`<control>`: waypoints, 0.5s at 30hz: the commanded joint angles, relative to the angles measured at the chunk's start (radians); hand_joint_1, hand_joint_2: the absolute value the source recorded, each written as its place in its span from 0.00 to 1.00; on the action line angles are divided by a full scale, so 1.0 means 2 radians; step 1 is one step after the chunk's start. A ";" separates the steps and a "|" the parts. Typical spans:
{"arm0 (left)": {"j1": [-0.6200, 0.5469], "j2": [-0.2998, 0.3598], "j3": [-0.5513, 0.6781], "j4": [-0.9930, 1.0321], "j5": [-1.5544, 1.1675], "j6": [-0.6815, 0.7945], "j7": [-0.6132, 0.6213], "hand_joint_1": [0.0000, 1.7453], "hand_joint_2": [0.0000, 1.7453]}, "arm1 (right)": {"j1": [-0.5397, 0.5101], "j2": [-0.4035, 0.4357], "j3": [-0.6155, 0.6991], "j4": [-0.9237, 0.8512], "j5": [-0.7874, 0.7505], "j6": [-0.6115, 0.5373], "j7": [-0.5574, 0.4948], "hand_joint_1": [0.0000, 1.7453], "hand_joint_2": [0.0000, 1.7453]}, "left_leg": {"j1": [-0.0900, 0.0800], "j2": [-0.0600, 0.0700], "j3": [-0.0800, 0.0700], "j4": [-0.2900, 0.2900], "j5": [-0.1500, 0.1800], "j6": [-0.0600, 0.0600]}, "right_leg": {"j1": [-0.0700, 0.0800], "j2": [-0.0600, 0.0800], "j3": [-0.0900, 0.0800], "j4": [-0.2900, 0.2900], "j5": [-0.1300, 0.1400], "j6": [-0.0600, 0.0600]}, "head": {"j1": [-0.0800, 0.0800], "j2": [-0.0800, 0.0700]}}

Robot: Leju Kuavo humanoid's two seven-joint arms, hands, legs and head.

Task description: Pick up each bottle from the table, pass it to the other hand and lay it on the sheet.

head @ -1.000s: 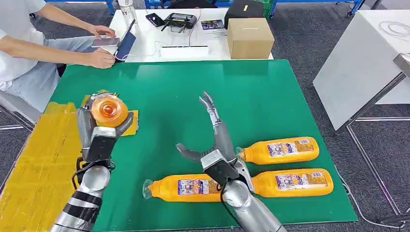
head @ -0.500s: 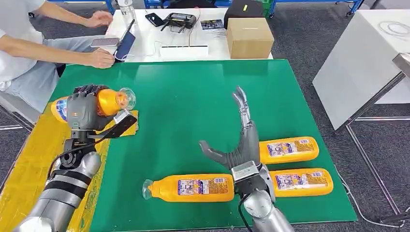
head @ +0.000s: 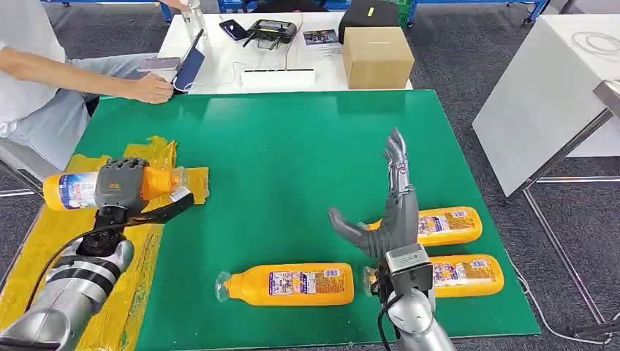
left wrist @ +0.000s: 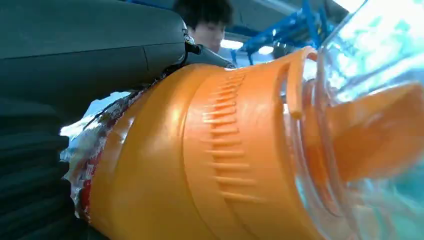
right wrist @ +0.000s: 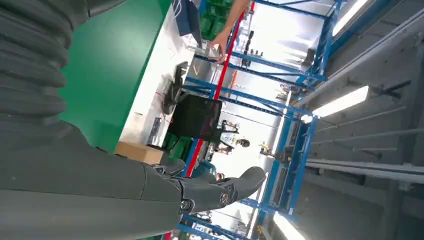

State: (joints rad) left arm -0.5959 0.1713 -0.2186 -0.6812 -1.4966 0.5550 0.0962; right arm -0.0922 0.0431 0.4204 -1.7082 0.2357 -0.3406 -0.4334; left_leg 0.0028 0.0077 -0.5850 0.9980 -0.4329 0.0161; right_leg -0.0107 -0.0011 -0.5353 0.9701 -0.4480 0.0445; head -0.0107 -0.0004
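My left hand [head: 121,186] grips a bottle [head: 110,186] lying sideways above the yellow sheet [head: 58,248] at far left; my right hand [head: 391,219] is spread, empty, over three bottles [head: 292,284] near right.

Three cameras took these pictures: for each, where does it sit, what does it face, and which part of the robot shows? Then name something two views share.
Head view: high on the body, looking down at the green table; both arms show.
Left wrist view: behind the left hand, facing the orange bottle it holds.
Right wrist view: behind the right hand, facing blue racks across the room.
Shared: the held bottle, in head and left wrist views.
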 commanded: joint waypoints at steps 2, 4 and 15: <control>-0.047 0.009 0.006 0.126 0.011 -0.048 -0.002 1.00 1.00 | -0.015 -0.007 -0.004 0.015 0.002 0.003 0.004 0.00 1.00 | 0.001 0.000 0.001 0.000 -0.001 0.000 | 0.001 0.000 0.002 -0.001 0.000 -0.001 | 0.000 0.000; -0.049 0.012 0.006 0.129 0.010 -0.052 0.001 1.00 1.00 | -0.016 -0.007 -0.004 0.016 0.002 0.004 0.005 0.00 1.00 | 0.001 0.000 0.001 0.000 -0.001 0.000 | 0.001 0.000 0.002 0.000 0.000 -0.001 | 0.000 0.000; -0.053 -0.005 0.048 0.138 0.080 -0.085 -0.050 1.00 1.00 | -0.017 -0.006 -0.003 0.026 -0.012 0.021 0.008 0.00 1.00 | 0.001 -0.001 0.001 0.000 0.000 0.000 | 0.001 0.000 0.001 0.000 0.000 -0.001 | 0.000 0.000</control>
State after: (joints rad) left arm -0.6382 0.1926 -0.1896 -0.4990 -1.3950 0.4257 0.0377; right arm -0.0932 0.0427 0.4200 -1.7082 0.2220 -0.3074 -0.4231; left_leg 0.0028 0.0074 -0.5851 0.9980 -0.4327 0.0159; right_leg -0.0107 -0.0011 -0.5353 0.9701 -0.4480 0.0445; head -0.0107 -0.0004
